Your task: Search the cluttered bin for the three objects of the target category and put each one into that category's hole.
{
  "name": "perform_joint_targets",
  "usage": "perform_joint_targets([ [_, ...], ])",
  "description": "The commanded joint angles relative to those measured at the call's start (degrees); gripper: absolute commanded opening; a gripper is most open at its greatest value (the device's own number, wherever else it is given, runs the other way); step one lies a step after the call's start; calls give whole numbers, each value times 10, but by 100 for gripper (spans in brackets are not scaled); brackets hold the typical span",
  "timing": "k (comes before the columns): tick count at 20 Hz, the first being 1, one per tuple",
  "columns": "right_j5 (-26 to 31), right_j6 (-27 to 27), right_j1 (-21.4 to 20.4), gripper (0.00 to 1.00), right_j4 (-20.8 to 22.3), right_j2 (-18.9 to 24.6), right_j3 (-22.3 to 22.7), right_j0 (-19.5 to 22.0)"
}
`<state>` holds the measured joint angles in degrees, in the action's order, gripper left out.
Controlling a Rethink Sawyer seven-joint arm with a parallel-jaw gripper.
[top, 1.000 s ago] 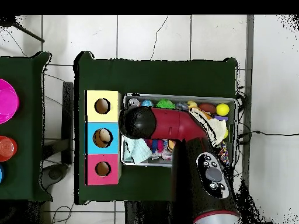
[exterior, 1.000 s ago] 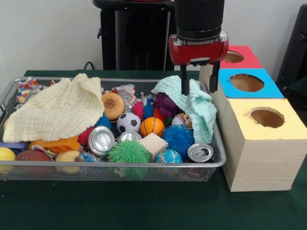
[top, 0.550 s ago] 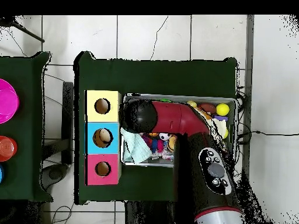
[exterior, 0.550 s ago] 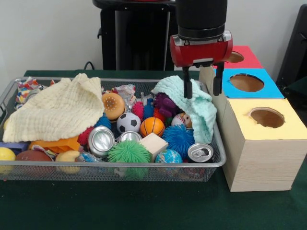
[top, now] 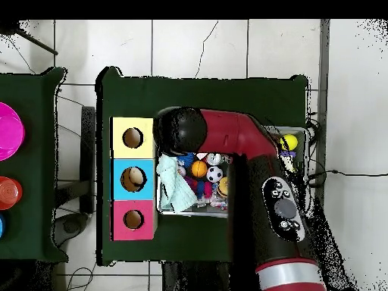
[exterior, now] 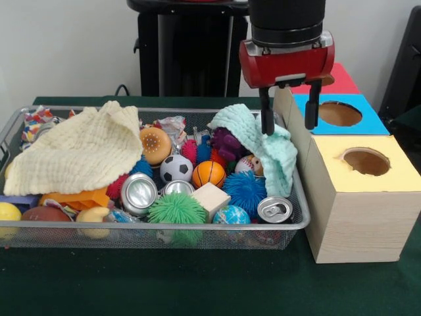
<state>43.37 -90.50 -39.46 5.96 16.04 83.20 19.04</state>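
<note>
Your targets are not marked out, so look over the wire bin (exterior: 297,222) itself: it is packed. At its front right a crushed silver can (exterior: 274,209) lies on its side, and two more cans (exterior: 139,193) sit further left, one large with its open end facing you and a smaller one just beside it. Between them you see a soccer ball (exterior: 175,168), a small basketball (exterior: 208,174), a baseball (exterior: 246,164) half tucked under cloth, a globe ball (exterior: 231,216), a green spiky ball (exterior: 176,209), a blue spiky ball (exterior: 245,190) and a wooden block (exterior: 212,199). A mint-green cloth (exterior: 266,148) drapes over the right end of the bin; a pale yellow cloth (exterior: 75,150) covers the left part.

Your gripper (exterior: 287,113) hangs above the right end of the bin, over the front corner beside the yellow box. Its two black fingers (exterior: 266,117) stand well apart and hold nothing; the one nearer the bin hangs in front of the top of the mint-green cloth.

To the right of the bin stand three boxes in a row, each with a round hole on top: yellow box (exterior: 395,172) nearest you, blue box (exterior: 370,121) in the middle, red box (exterior: 342,76) furthest. In the overhead view something tan shows inside the blue box's hole (top: 133,179).
</note>
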Motion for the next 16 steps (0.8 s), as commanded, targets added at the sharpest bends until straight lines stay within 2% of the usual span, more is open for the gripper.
perform_joint_targets([
  [1, 99, 97, 74, 100, 37, 51, -107, 24],
  [5, 133, 105, 97, 100, 44, 54, -154, 22],
  [12, 190, 145, 164, 100, 63, 75, -260, 26],
  [16, 223, 168, 187, 100, 76, 85, -302, 31],
])
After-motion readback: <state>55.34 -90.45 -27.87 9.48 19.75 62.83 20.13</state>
